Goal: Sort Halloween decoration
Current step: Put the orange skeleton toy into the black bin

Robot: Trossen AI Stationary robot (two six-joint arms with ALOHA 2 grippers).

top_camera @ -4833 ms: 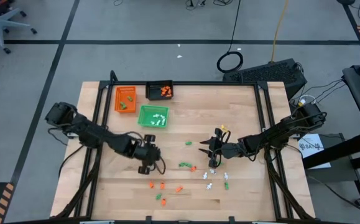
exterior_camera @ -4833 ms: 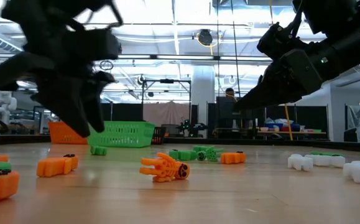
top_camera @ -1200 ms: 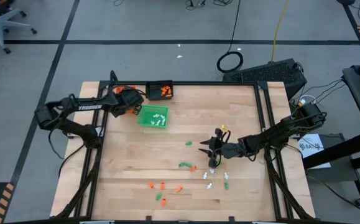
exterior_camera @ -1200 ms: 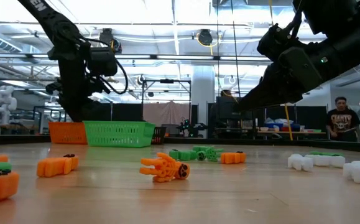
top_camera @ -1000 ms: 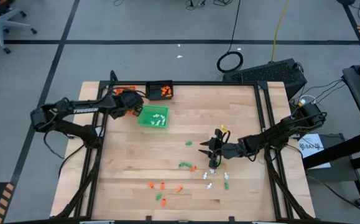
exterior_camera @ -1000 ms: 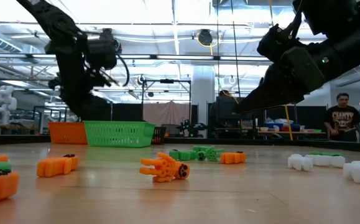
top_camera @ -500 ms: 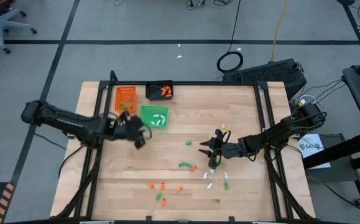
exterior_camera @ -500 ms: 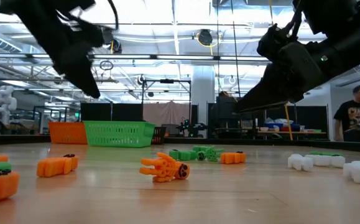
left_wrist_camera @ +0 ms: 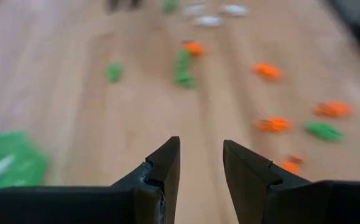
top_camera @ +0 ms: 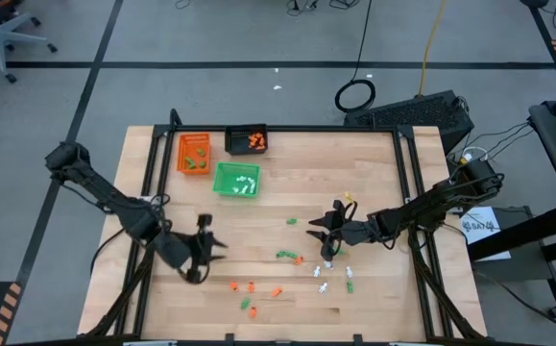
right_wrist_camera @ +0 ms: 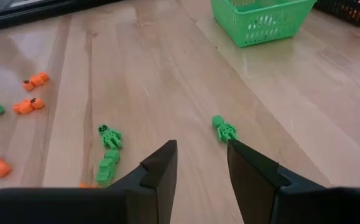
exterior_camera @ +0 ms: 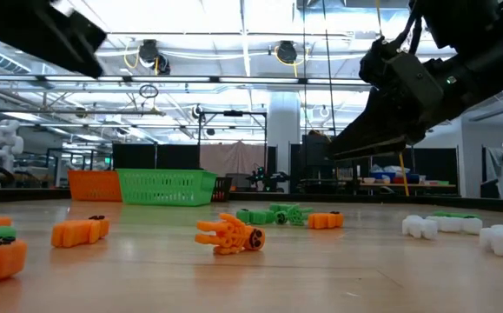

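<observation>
Partly sorted: a few pieces sit in the orange tray, green tray and black tray; most Halloween decoration remains loose on the table. Left tool and right tool both parted, empty.

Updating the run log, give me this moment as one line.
left gripper: open, empty, above loose pieces | right gripper: open, empty, near green piece

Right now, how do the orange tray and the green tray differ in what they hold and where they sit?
The orange tray sits at the table's far left beside the black tray; the green tray sits nearer the table's middle, apart from both. The orange tray holds green pieces; the green tray holds pale pieces. The orange tray lies square to the table edge; the green tray is slightly turned. Both are small, rectangular and untouched by either gripper.
</observation>
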